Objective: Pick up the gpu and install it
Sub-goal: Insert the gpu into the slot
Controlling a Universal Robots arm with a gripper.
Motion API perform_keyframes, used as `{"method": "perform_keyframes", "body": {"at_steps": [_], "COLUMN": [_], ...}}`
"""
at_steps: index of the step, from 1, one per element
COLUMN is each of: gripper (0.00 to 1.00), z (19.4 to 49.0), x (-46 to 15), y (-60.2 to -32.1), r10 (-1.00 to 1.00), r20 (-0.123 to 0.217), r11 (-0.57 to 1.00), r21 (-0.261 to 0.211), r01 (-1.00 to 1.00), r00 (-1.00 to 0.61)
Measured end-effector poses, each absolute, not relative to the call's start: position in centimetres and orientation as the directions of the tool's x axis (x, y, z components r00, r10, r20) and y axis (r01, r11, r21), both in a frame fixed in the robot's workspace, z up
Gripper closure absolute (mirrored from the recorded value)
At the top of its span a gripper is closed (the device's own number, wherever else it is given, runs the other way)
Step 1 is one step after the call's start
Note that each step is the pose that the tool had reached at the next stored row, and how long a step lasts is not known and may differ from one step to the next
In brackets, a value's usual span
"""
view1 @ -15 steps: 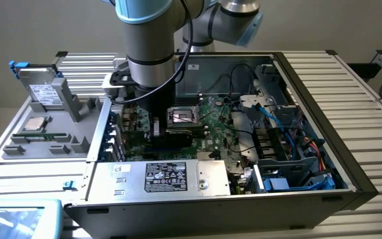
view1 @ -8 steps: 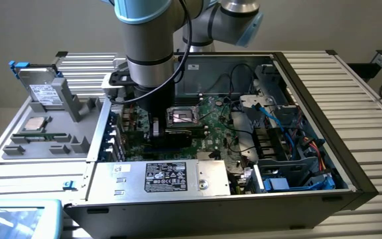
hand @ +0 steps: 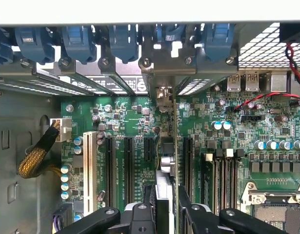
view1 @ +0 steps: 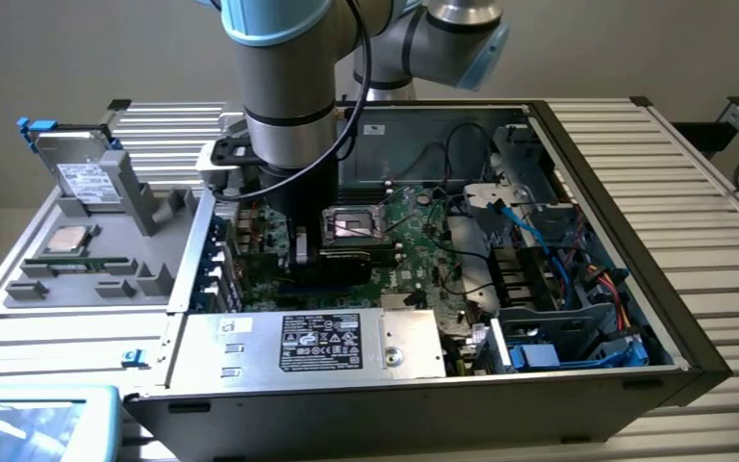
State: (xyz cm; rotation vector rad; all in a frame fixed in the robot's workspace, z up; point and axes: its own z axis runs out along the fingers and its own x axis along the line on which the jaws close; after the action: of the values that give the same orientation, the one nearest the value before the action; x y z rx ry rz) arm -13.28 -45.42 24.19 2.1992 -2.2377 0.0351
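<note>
My tool [hand: 164,217] was closed on the gpu [hand: 165,181], with one finger against each face of the card and the opening at a middling width set by the card's thickness. The gpu stood on edge directly under the tool, inside the open computer case [view1: 498,409], over the expansion-slot area of the motherboard [hand: 135,117]. Its long axis ran parallel to the slots, from the tool toward the rear wall of the case. There its metal end bracket [hand: 163,97] met the row of bracket openings beneath the blue latches [hand: 123,41]. I judged the card to be lined up with a slot, but I could not tell whether its lower edge was seated, because the card itself hid that line. Count: one arm, one tool, one gpu. On the side of the card toward the braided cable [hand: 35,158] lay one white slot [hand: 89,168] and three black slots [hand: 111,168], one of them shorter. On the side toward the one CPU socket [hand: 274,214], one black slot [hand: 187,161] lay just beside the card. At the exterior view's left, one hard drive [view1: 84,178] stood in the grey parts tray [view1: 113,231], well apart from the tool. Tray and case both rested on the desk [view1: 691,154].
</note>
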Motion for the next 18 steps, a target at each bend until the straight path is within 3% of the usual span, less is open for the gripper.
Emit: {"method": "perform_keyframes", "body": {"at_steps": [18], "gripper": [0.71], "z": [24.18], "x": [-13.31], "y": [-45.33], "r10": [-1.000], "r20": [0.018], "r11": [0.017], "r21": [-0.013], "r01": [-1.000], "r00": [-0.017]}}
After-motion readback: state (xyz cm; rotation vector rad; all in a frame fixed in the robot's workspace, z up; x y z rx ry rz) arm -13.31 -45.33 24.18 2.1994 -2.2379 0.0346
